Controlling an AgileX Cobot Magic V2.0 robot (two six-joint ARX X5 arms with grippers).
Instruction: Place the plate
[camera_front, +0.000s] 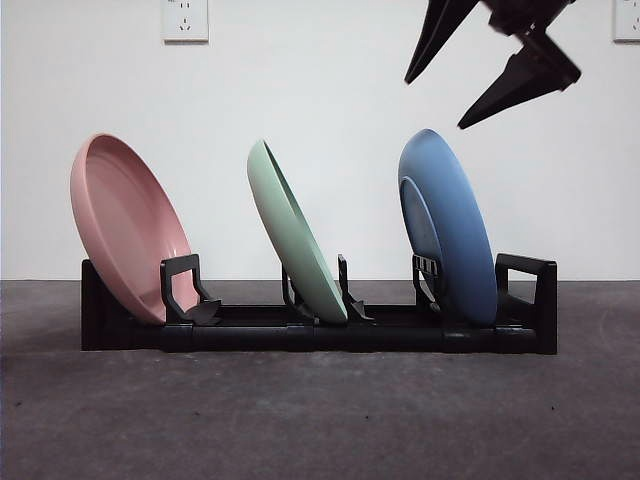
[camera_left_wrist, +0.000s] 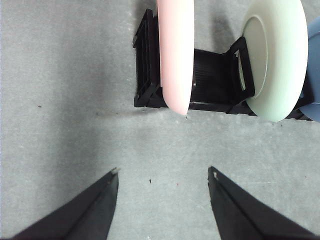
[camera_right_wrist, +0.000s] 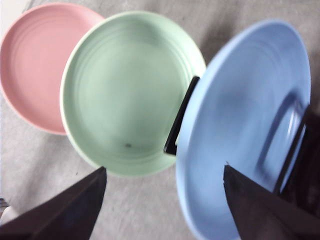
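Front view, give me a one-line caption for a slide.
Pink plate, green plate and blue plate lean in a black rack; the open right end effector hovers above the blue one.

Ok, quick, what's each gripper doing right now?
Left gripper: open, empty, over bare table.
Right gripper: open, empty, above the blue plate.

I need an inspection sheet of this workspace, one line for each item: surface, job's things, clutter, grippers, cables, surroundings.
Surface: grey table, a few dark specks.
Job's things: black plate rack holds three tilted plates, each in its own slot: pink plate, green plate, blue plate.
Clutter: nothing seen.
Grippers: right gripper hangs above the blue plate, jaws open, holding nothing; left gripper is over bare table near the rack's pink end, jaws open, empty.
Cables: nothing seen.
Surroundings: white wall with wall socket.
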